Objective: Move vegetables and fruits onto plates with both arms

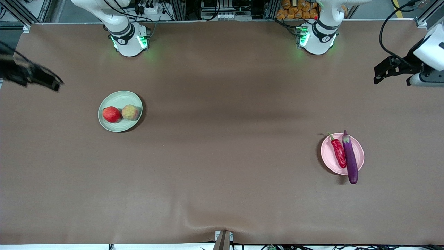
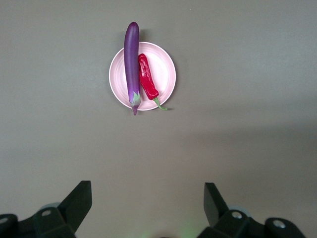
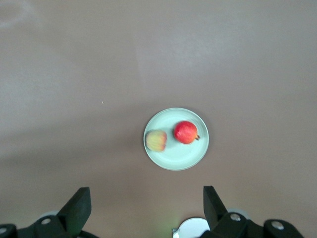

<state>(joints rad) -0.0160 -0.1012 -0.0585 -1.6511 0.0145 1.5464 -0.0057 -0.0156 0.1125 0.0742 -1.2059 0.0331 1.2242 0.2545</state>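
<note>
Fruits (image 1: 121, 113) on green plate (image 1: 119, 98), veg (image 1: 345, 156) on pink plate (image 1: 327, 152); left gripper (image 2: 147, 206) & right gripper (image 3: 146, 206) released, high over bench edges.

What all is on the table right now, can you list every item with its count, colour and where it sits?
green plate: one, pale green, toward the right arm's end of the table.
red fruit: one, red, on the green plate.
yellowish fruit: one, yellow with pink blush, on the green plate beside the red fruit.
pink plate: one, pale pink, toward the left arm's end.
chili pepper: one, red, green stem, on the pink plate.
eggplant: one, purple, on the pink plate, overhanging its rim.
left tool: one, black, open, empty, waiting above the table's edge.
right tool: one, black, open, empty, likewise.
</note>
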